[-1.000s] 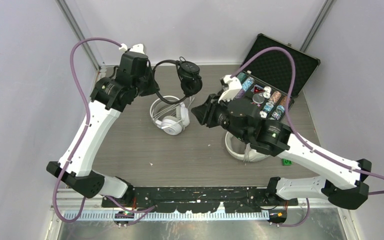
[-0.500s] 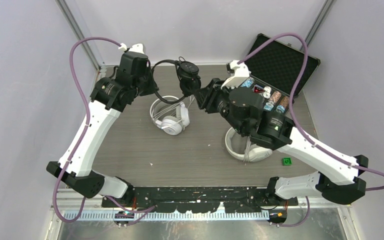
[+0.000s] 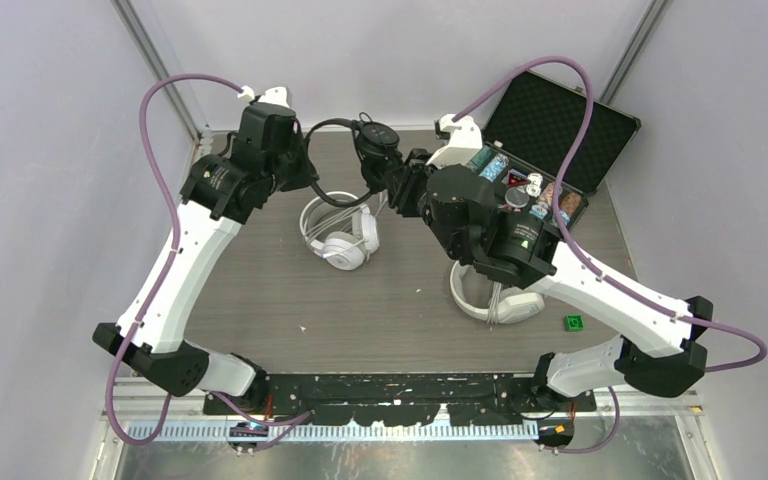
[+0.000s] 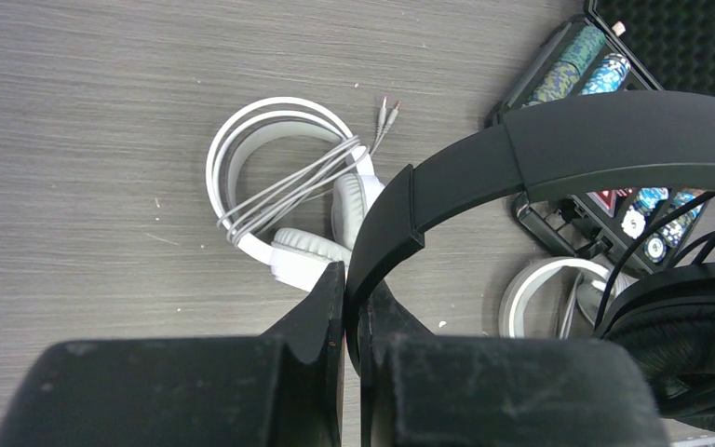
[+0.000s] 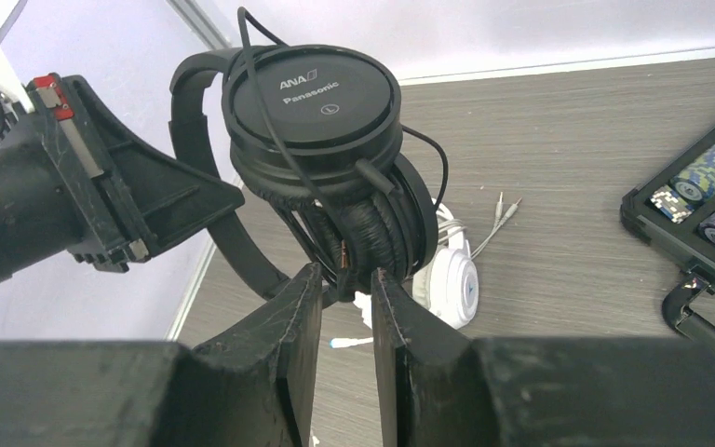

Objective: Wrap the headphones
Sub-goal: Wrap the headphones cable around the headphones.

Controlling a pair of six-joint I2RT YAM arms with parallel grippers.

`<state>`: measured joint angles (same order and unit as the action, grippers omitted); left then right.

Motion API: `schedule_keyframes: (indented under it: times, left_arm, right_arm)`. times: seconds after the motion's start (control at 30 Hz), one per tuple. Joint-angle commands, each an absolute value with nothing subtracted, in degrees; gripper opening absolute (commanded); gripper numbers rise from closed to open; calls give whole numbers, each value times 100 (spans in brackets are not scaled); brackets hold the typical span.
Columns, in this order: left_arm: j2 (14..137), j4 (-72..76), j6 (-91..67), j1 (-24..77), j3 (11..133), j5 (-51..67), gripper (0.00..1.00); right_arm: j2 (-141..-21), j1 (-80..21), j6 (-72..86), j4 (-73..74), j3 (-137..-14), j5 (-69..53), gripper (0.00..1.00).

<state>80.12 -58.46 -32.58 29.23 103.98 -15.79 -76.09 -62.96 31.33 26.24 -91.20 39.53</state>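
Note:
The black headset [image 3: 378, 150] hangs above the table's back, its folded cups [image 5: 312, 93] stacked together. My left gripper [image 3: 310, 176] is shut on its headband [image 4: 568, 140], the band pinched between the fingertips [image 4: 354, 289]. My right gripper [image 3: 396, 186] sits at the cups' lower right edge. Its jaws stand a narrow gap apart [image 5: 346, 279], closing on the plug end of the thin black cable [image 5: 270, 121], which runs over the cups. One white headset [image 3: 345, 240] with wound cable lies on the table below. A second white headset [image 3: 488, 302] lies partly under my right arm.
An open black case of poker chips [image 3: 550, 130] stands at the back right, close behind my right wrist. A small green piece [image 3: 572, 322] lies at the right front. White walls with metal posts close in the back and sides of the grey table [image 3: 260, 290].
My right gripper swung from below and right of the black cups up and back to their right side. The left arm and the white headsets stayed put.

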Motion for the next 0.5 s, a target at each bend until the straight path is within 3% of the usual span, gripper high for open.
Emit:
schedule_keyframes:
  times: [0.0, 0.2, 0.47]
  left_arm:
    - [7788, -5262, -3438, 2900, 10578, -1388, 0]
    - [7631, -5013, -3564, 2900, 10369, -1163, 0]
    - [7674, -5123, -3538, 2900, 10474, -1290, 0]
  right_arm:
    - [-7690, -6333, 3168, 2639, -9454, 4416, 31]
    - [-7882, -6323, 3218, 2591, -9345, 4557, 27]
    - [-7830, -6328, 3067, 2390, -9069, 4255, 0]
